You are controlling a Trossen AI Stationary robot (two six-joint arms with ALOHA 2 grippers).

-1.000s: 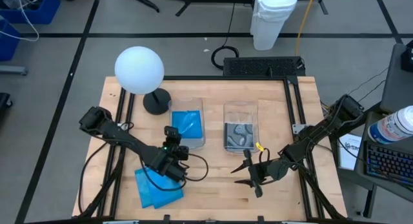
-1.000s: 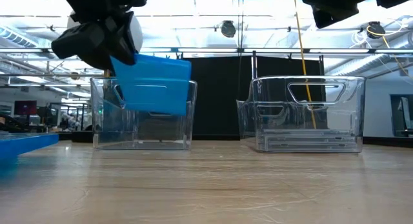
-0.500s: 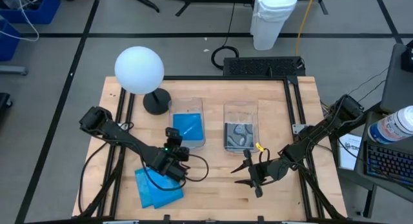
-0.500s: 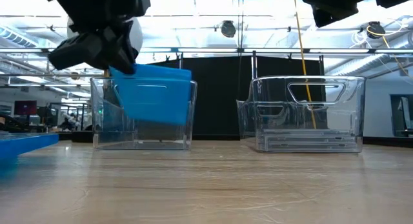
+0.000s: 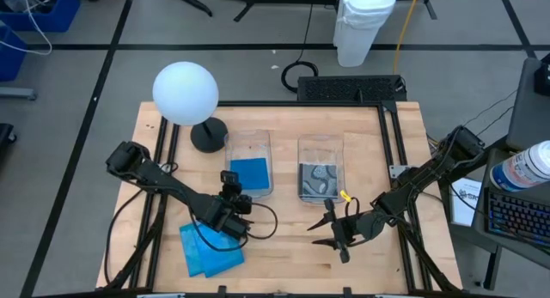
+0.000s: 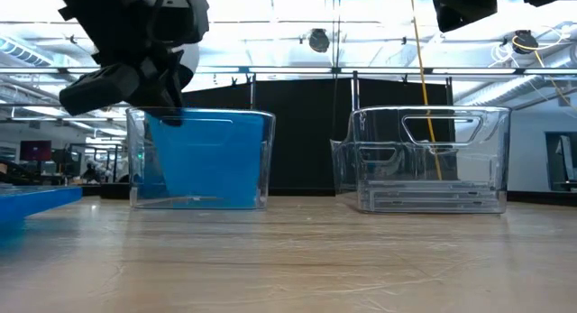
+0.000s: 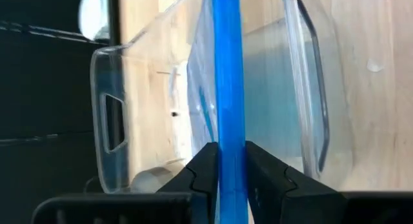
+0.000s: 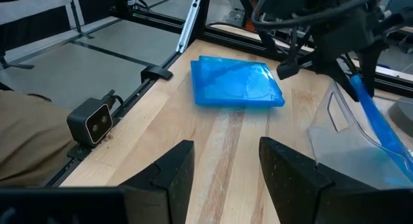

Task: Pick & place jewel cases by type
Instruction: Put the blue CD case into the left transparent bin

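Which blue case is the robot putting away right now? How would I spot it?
Find the white ball lamp on the wooden table; the nearest clear bin sits beside its base. The blue case leans inside that bin, its edge between the left pincer fingers. The other blue cases lie flat on the table.

Wooden table (image 5: 284, 246) as landmark; white globe lamp (image 5: 185, 93) on black base at its far-left corner; two clear bins (image 5: 250, 161) (image 5: 320, 167) side by side mid-table; white bucket (image 5: 364, 23) on floor beyond far edge; black cable coil (image 5: 298, 72) beside it.
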